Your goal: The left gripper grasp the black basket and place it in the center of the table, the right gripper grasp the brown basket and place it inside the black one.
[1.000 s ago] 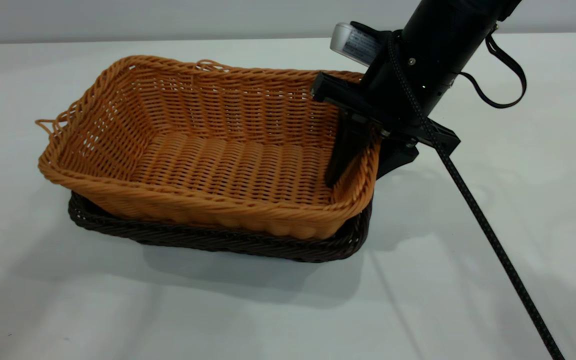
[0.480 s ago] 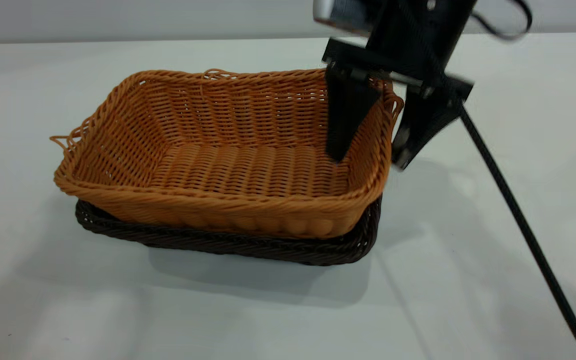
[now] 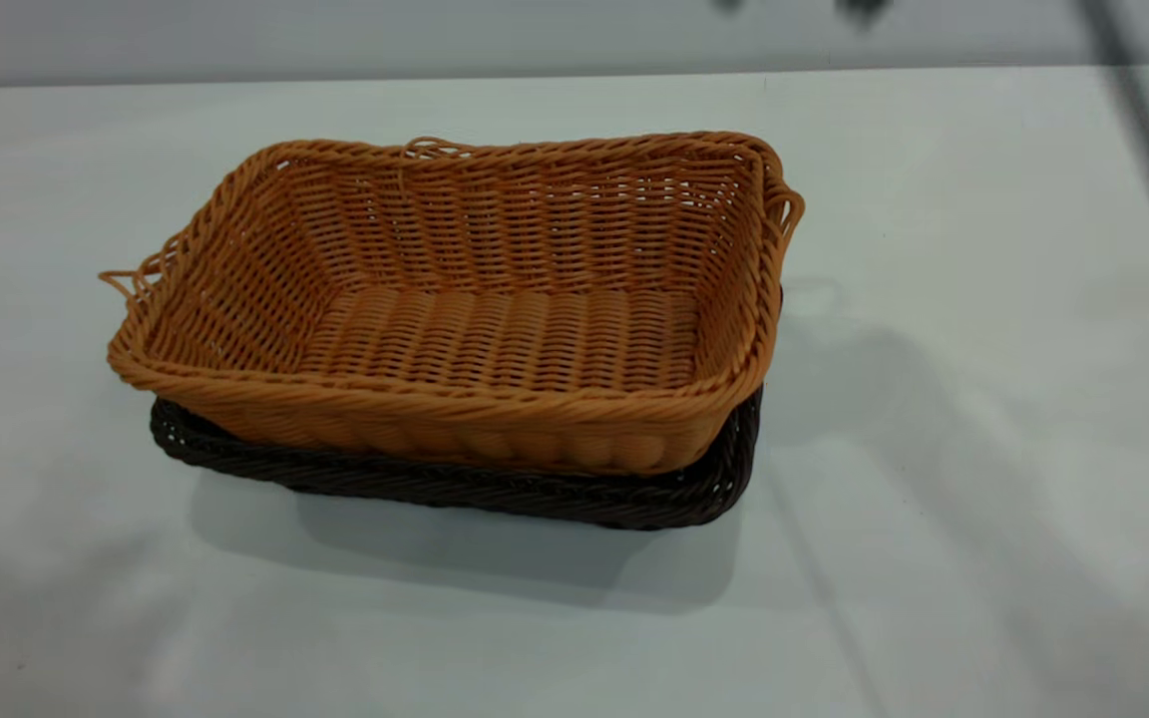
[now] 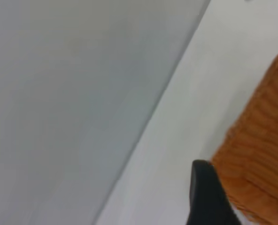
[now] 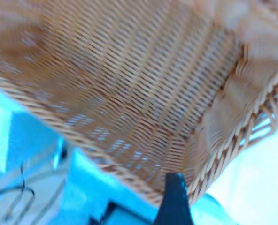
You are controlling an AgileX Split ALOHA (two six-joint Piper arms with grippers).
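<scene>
Brown basket (image 3: 495, 329): rectangular orange-tan wicker, braided rim, sloped open-weave sides, upright, empty, nested inside the black basket (image 3: 475, 489). Black basket: dark woven wicker, only its rim showing beneath, resting on the table (image 3: 983, 449), mid-surface.

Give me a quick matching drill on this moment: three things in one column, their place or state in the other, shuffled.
Things:
1. brown basket
2. black basket
3. table

Places or states:
A. underneath, only its dark rim showing
B. bears both baskets
C. nested on top, empty

Pairs: 1-C, 2-A, 3-B
</scene>
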